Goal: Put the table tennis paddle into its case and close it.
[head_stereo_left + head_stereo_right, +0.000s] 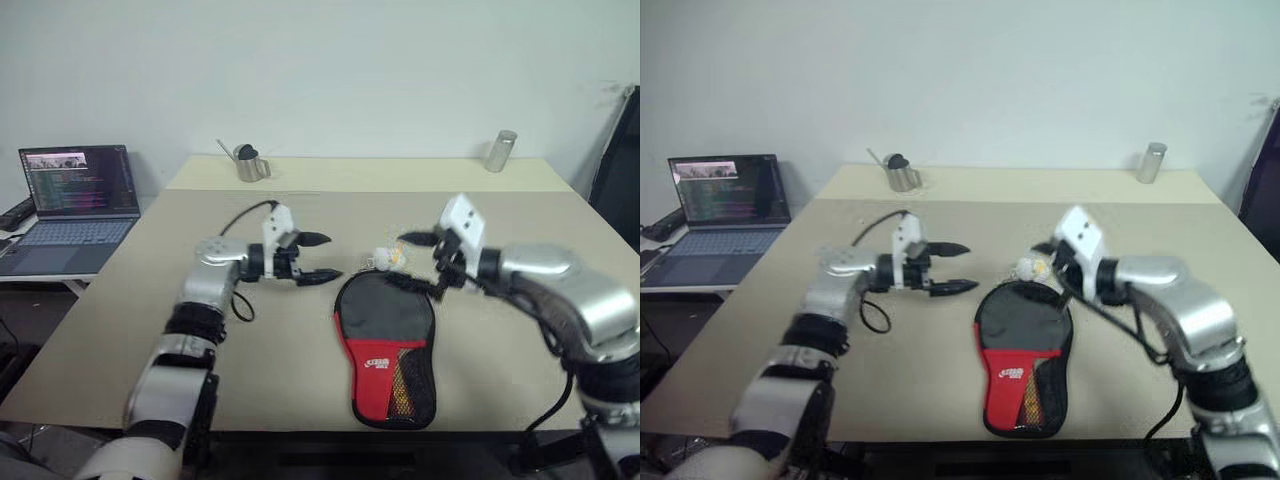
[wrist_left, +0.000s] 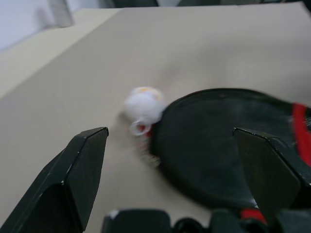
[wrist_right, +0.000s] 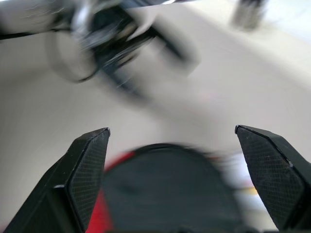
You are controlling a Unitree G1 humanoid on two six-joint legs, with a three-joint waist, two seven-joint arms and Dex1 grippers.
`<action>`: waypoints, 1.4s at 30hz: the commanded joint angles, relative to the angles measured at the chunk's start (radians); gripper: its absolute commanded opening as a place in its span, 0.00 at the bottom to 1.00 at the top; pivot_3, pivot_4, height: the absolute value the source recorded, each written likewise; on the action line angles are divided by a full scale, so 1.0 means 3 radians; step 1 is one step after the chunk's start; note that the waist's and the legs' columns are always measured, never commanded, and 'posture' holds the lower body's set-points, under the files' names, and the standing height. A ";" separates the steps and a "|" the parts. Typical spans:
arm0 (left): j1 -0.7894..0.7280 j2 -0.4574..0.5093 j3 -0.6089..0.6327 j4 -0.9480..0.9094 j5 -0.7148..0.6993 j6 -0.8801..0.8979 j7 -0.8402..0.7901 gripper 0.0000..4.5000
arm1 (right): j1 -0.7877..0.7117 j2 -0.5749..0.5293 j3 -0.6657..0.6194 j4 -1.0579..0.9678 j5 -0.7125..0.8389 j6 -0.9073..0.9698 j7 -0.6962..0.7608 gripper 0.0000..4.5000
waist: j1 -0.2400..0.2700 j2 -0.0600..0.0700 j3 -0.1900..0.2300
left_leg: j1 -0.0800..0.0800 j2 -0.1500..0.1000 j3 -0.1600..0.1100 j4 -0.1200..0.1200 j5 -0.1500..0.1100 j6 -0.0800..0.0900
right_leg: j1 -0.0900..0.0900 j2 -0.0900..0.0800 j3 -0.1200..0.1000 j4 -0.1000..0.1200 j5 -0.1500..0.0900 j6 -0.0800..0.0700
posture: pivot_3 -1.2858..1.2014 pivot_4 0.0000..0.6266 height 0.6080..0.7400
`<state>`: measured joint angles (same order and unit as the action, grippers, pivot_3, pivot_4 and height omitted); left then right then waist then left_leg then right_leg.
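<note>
I see the case lying flat on the bench, round end away from me, pompom at that end. Left hand open, empty, just left of the case. Right hand open, empty, above its round end. Paddle: can't tell where.

I see left arm reaching forward, forearm angled inward, wrist bent so left gripper points sideways toward right arm, roughly level, fingers spread wide, nothing between. I see right arm bent in from the side, right gripper pointing toward left one, fingers parted, empty. Grippers apart, facing each other.
</note>
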<state>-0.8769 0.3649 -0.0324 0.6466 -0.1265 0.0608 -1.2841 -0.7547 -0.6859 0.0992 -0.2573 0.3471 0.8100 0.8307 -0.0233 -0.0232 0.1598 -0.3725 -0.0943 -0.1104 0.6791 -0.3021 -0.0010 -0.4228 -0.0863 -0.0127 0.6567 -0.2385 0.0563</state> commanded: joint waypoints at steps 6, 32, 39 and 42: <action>0.0288 -0.0420 -0.0310 -0.0226 0.0110 0.0305 0.0632 1.00 | -0.0797 0.0226 0.0602 0.2190 -0.1001 -0.1552 0.0095 1.00 | -0.0041 0.0000 0.0002 | 0.0004 0.0003 0.0016 -0.0005 0.0001 -0.0001 | -0.0006 -0.0004 0.0007 0.0004 0.0001 -0.0001 | 0.52 0.24 1.00; 0.0810 -0.0636 -0.0621 -0.0430 0.0469 0.0585 0.1726 1.00 | -0.1509 0.0980 0.1543 0.4808 -0.2941 -0.3818 -0.0937 1.00 | -0.0032 0.0017 -0.0007 | 0.0028 0.0001 0.0015 -0.0004 0.0004 -0.0007 | 0.0009 -0.0004 0.0013 0.0015 0.0003 -0.0005 | 0.52 0.24 1.00; 0.0869 -0.0666 -0.0664 -0.0569 0.0466 0.0661 0.1779 1.00 | -0.1600 0.1210 0.1552 0.4977 -0.3076 -0.3765 -0.1292 1.00 | -0.0040 0.0022 -0.0011 | 0.0031 0.0002 0.0016 -0.0004 0.0004 -0.0008 | 0.0009 -0.0002 0.0015 0.0017 0.0003 -0.0006 | 0.52 0.24 1.00; 0.0889 -0.0682 -0.0682 -0.0604 0.0468 0.0684 0.1794 1.00 | -0.1623 0.1291 0.1549 0.5031 -0.3113 -0.3765 -0.1380 1.00 | -0.0038 0.0022 -0.0011 | 0.0031 0.0002 0.0016 -0.0004 0.0004 -0.0008 | 0.0009 -0.0002 0.0015 0.0016 0.0003 -0.0006 | 0.52 0.24 1.00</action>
<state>-0.6398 0.1686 -0.1918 0.4563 -0.0081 0.2389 -0.7484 -1.2155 -0.3157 0.5706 1.2525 -0.5776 -0.3101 0.4293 -0.0346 -0.0167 0.1566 -0.3633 -0.0939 -0.1056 0.6777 -0.3009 -0.0033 -0.4201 -0.0869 -0.0082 0.6614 -0.2375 0.0545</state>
